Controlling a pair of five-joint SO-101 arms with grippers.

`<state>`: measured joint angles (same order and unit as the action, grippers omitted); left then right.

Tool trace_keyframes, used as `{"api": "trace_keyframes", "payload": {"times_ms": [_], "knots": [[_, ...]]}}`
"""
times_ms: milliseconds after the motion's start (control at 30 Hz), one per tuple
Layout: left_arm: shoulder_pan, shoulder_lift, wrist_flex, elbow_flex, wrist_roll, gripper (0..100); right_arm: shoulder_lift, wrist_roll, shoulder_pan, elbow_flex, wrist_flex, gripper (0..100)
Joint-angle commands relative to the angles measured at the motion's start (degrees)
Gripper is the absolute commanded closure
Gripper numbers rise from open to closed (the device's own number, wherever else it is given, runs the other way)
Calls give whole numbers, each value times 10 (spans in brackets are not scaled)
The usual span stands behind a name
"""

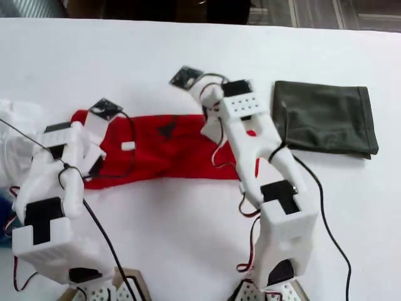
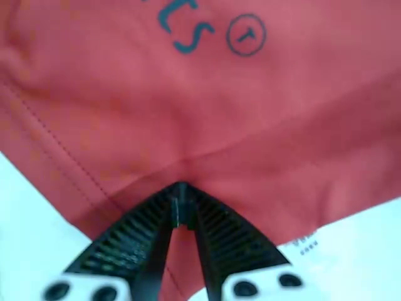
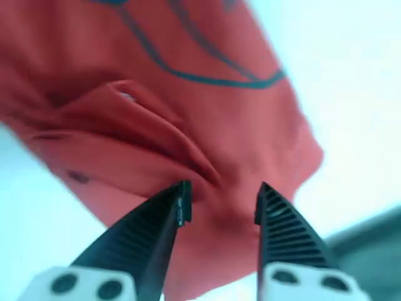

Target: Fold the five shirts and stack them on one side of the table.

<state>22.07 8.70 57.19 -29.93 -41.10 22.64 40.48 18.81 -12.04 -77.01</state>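
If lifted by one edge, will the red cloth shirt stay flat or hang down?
Probably floppy: the red cloth shirt creases where the left gripper pinches it. Likely light: thin folds bunch by the open right gripper.

Count now: one spread red fabric shirt [image 1: 166, 150] | one folded dark-green fabric shirt [image 1: 326, 119] | one crumpled white cloth heap [image 1: 14, 128] | two white plastic robot arms [image 1: 47, 194] [image 1: 254, 147] | one white table [image 1: 182, 232]

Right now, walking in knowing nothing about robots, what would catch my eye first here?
A bright red shirt lies across the middle of the white table; a folded dark green shirt sits to its right. The jaws of the left arm are pinched shut on the red cloth; those of the right arm stand open over a fold of it.
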Motion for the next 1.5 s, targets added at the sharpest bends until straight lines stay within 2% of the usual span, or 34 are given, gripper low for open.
{"api": "trace_keyframes", "payload": {"times_ms": [0, 167, 267, 433, 533, 733, 900, 1100, 1233, 1467], "knots": [[-5, -4, -15, -5, -4, 974, -23, -1, -30, -43, -5, 870], [-5, -4, -15, -5, -4, 974, -54, -1, -42, -45, -63, 887], [-5, -4, -15, -5, -4, 974, -77, -2, -20, -42, -122, 990], [-5, -4, -15, -5, -4, 974, -123, -4, 35, 40, -137, 977], [-5, -4, -15, -5, -4, 974, -140, -8, 68, 113, -82, 977], [-5, -4, -15, -5, -4, 974, -131, -146, 98, 185, 71, 978], [-5, -4, -15, -5, -4, 974, -99, -216, 100, 186, 160, 978], [-5, -4, -15, -5, -4, 974, -58, -236, 107, 186, 182, 978], [-5, -4, -15, -5, -4, 974, -99, -235, 90, 170, 143, 978], [-5, -4, -15, -5, -4, 974, -231, -230, -3, 195, 80, 978]]}}
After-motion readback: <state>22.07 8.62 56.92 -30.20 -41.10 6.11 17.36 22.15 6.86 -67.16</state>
